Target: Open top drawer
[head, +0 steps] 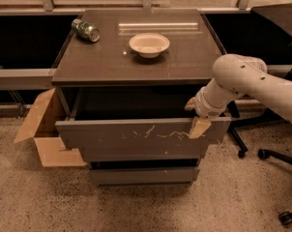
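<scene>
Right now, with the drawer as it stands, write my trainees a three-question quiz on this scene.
1. True or false: the wide grey-brown, white-scratched top drawer is pulled out.
2. The robot's beige tool is: A at that drawer front's right end; B at its left end; C below it.
3. Fill in: the shallow cream bowl rests on the dark cabinet's ___.
Key: 1 true; 2 A; 3 top.
</scene>
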Robot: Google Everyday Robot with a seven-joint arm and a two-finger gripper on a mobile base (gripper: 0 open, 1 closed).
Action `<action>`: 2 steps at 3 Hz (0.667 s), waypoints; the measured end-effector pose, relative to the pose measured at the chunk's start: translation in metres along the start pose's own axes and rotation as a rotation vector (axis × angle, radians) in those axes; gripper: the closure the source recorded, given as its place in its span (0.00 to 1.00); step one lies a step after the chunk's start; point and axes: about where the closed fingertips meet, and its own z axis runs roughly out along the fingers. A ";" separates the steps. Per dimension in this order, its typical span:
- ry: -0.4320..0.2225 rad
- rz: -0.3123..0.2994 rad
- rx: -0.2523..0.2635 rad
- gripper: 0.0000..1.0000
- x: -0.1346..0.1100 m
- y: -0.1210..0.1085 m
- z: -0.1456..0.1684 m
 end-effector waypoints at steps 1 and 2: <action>0.000 0.000 0.000 0.00 0.000 0.000 0.000; -0.024 -0.019 -0.037 0.00 -0.005 0.021 0.001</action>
